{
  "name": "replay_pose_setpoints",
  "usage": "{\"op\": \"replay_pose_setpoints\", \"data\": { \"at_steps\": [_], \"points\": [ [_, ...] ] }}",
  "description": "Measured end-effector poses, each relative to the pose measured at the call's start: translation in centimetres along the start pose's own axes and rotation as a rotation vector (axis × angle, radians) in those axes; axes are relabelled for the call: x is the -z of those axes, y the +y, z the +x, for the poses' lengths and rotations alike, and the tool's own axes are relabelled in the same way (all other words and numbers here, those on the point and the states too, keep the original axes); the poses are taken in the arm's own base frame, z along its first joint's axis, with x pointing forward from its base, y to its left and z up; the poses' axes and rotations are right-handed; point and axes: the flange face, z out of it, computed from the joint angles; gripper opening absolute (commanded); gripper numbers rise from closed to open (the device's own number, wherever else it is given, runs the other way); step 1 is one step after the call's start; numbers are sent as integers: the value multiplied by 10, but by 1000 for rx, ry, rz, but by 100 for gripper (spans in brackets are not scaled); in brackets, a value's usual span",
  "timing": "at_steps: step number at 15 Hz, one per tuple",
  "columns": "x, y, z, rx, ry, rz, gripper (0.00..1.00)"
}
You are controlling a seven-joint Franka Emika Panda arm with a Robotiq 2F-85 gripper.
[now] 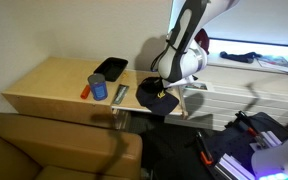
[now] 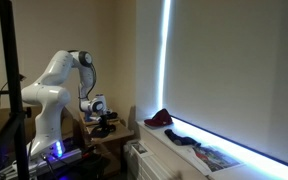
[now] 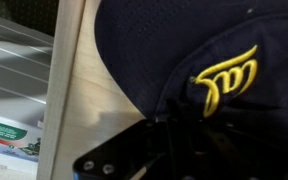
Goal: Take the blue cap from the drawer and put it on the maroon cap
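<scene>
Fabric of the blue cap (image 3: pixel 154 50) fills the wrist view, its yellow emblem (image 3: pixel 224 80) facing the camera. It lies at the right-hand edge of the drawer (image 1: pixel 54 85) top, its dome inside that edge, probably because that side is closest to the arm. One dark finger (image 3: pixel 124 160) sits against the brim, and the gripper (image 1: pixel 164 88) stands low over the cap in an exterior view. Whether the jaws are clamped on the brim or merely beside it cannot be told.

Farther along the top, towards the middle, a blue can (image 1: pixel 99 88) stands upright with a small orange object (image 1: pixel 86 92) just beside it. Nearer the back edge lies a black tray (image 1: pixel 111 68).

Beyond the desk, the maroon cap (image 2: pixel 159 118) rests dome-up on the windowsill (image 2: pixel 214 150), well apart from the navy one, so the carry seems not yet begun.

The count is one blue cap, one maroon cap, one can, one tray and one gripper.
</scene>
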Motion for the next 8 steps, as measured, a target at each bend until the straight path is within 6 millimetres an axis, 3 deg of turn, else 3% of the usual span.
{"op": "replay_pose_setpoints", "data": {
  "at_steps": [4, 8],
  "points": [
    [4, 11, 1, -135, -24, 20, 1],
    [27, 53, 4, -327, -35, 86, 1]
  ]
}}
